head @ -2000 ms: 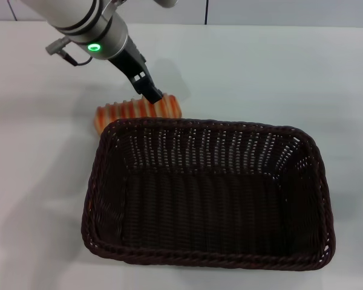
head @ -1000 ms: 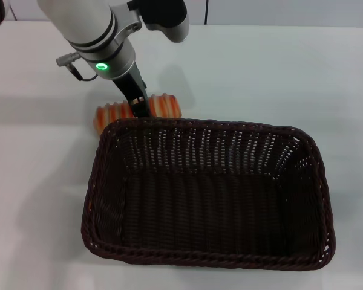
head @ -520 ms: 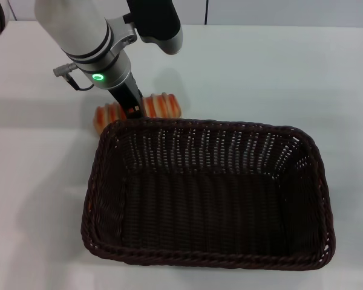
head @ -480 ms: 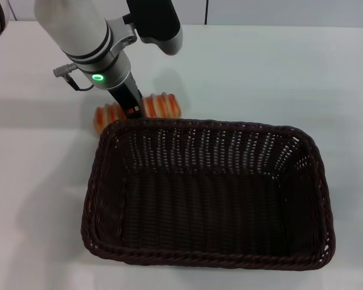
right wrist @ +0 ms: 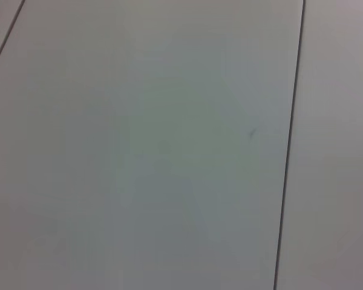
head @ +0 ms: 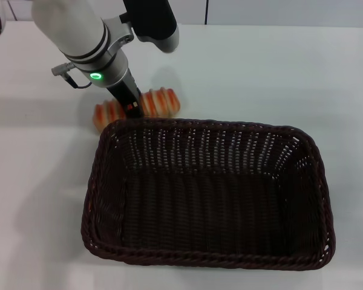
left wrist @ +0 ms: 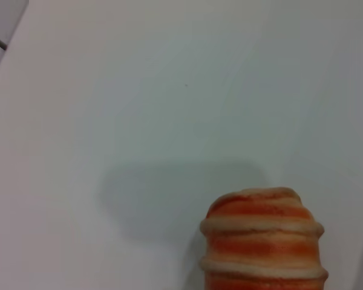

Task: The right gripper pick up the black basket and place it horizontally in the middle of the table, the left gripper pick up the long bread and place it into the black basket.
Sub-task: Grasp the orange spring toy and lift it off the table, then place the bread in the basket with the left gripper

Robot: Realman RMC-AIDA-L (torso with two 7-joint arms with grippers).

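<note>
Head view, upper left of frame: left gripper (head: 131, 107) on white arm w/ green light (head: 96, 76) comes down onto the long bread (head: 159, 102). Jaws sit across the loaf's mid-section, black finger body covering part of it; whether they're closed around the loaf or still open can't be told. Loaf's right end is tilted up a bit vs. its left end (head: 106, 114), which stays low next to the basket rim. Orange-brown stripes on cream show on both sides of the jaws.

Left wrist view: one rounded end of the bread (left wrist: 263, 241) fills lower right of frame, its shadow on the white tabletop (left wrist: 109, 121) just beside it to the left; own jaws not visible here.

Centre to right of head view: black basket (head: 319, 181), woven wicker w/ braided rim, lies lengthwise across the tabletop (head: 278, 72), taking up most of lower frame. Inside is bare weave. Its upper-left corner is just below the bread, near but can't tell if touching.

Right gripper: not in any view; right wrist cam shows only pale flat panels w/ thin dark seams (right wrist: 288, 151).
</note>
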